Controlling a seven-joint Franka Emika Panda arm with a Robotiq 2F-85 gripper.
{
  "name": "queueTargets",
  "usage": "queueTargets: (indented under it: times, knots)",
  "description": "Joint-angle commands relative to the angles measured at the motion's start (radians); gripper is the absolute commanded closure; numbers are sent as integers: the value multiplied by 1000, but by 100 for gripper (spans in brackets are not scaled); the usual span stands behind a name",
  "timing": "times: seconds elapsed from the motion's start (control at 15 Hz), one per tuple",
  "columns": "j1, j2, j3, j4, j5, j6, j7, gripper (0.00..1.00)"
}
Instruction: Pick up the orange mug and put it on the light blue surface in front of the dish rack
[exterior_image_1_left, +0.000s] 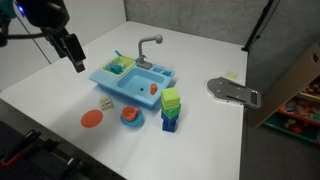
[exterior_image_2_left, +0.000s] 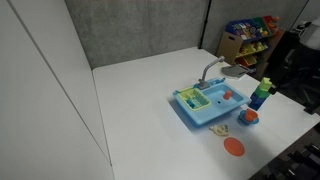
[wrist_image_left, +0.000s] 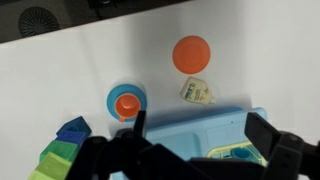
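The orange mug (wrist_image_left: 125, 104) stands on a round blue saucer on the white table, beside the light blue toy sink (wrist_image_left: 195, 125). It shows in both exterior views (exterior_image_1_left: 131, 113) (exterior_image_2_left: 248, 116). The sink unit (exterior_image_1_left: 140, 82) (exterior_image_2_left: 205, 112) holds a green and yellow dish rack (exterior_image_1_left: 122, 65) (wrist_image_left: 240, 152) with a flat light blue surface next to it. My gripper (exterior_image_1_left: 74, 55) hangs above the table, away from the sink. In the wrist view its fingers (wrist_image_left: 200, 138) are wide apart, open and empty, over the table, with the mug off to one side.
An orange plate (exterior_image_1_left: 92, 118) (wrist_image_left: 191, 54) and a small sachet (wrist_image_left: 196, 92) lie on the table near the sink. A stack of green and blue blocks (exterior_image_1_left: 170, 108) (wrist_image_left: 62, 150) stands beside the mug. A grey flat object (exterior_image_1_left: 232, 90) lies near the table edge. A small orange item (exterior_image_1_left: 154, 88) is in the basin.
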Motion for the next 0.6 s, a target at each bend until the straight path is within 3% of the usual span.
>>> queueTargets:
  times: [0.0, 0.2, 0.53]
  knots:
    - [-2, 9, -1, 1, 3, 2, -2, 0]
    - [-1, 13, -2, 1, 4, 3, -2, 0]
    - [-32, 94, -9, 16, -42, 108, 8, 0]
